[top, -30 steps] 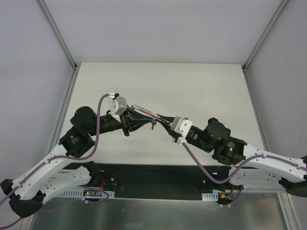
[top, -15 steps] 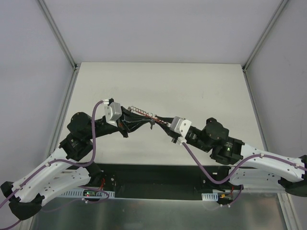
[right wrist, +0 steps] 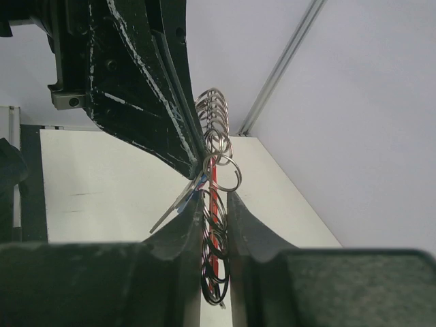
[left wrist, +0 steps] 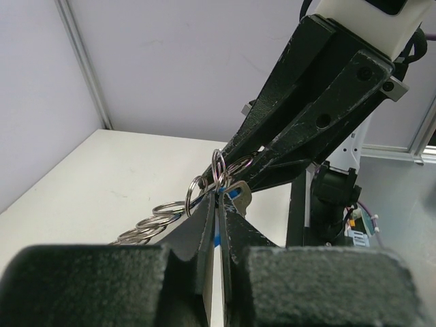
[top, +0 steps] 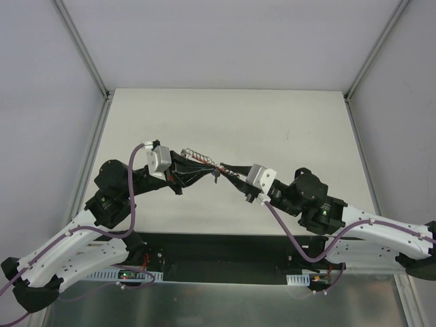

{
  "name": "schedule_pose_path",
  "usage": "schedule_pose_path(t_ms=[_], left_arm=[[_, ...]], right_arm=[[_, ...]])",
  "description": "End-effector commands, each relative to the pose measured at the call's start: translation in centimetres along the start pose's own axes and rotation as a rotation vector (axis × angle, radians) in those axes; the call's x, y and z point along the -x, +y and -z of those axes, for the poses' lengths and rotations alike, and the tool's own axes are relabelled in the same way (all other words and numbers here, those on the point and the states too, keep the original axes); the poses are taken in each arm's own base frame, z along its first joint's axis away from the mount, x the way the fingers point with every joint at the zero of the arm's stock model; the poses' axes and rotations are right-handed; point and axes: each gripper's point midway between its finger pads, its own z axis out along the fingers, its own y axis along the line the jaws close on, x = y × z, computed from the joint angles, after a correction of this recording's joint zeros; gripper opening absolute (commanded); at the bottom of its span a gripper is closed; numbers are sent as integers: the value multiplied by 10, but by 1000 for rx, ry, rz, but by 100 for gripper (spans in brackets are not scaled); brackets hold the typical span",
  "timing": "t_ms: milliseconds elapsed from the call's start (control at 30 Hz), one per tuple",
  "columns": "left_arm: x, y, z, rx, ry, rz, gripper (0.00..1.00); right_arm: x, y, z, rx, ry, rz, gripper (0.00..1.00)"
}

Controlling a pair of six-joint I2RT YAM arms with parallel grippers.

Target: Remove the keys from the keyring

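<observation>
Both grippers meet in mid-air above the table's middle. The keyring point(top: 201, 159) is a chain of thin silvery rings point(right wrist: 216, 116) with a red strip point(right wrist: 219, 178) running through it. My left gripper point(top: 212, 171) is shut on a thin silvery key point(left wrist: 238, 194) with a blue mark; in the left wrist view point(left wrist: 219, 199) its tips pinch the key just below a ring point(left wrist: 218, 170). My right gripper point(top: 223, 167) is slightly open around the keyring; in the right wrist view point(right wrist: 214, 204) rings and the red strip sit between its fingers. The key point(right wrist: 174, 204) hangs at their left.
The pale table point(top: 293, 129) lies below, with a metal frame rail point(top: 92, 160) along its left edge and another point(top: 361, 150) along its right. The chain's loose end point(left wrist: 146, 225) trails toward the left arm. Both arms crowd the table's near middle.
The left wrist has swung left and lower in the view, then held. The right gripper has shifted slightly right. The ring chain still looks about as long, stretched out along the two grippers.
</observation>
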Motion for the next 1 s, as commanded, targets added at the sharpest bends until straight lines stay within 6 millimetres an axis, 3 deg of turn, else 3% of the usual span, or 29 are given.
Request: schedule_pose_path(t_ms=[0,100,333,467,800,867,967], left_arm=[[27,1,-4,-4,-98,-67,0],[30,-2,-3,-18,-117,-108,0],[30,-3,-4,-47,-89,-215,0],[28,-3,-6,-71,-61,-252,0],[10,-10,-6,-140,14,-287,0],[6,-9,-6,-139,24,-284,0],[5,-11,-6,-148,25,-281,0]], right_arm=[[28,9,2,61,-108,-45,23],[24,18,3,115,-75,-27,29],[18,17,6,121,-38,-9,32],[19,16,10,133,-17,-3,42],[25,9,44,177,66,32,60],[37,4,51,185,58,34,61],[40,-2,61,191,98,50,63]])
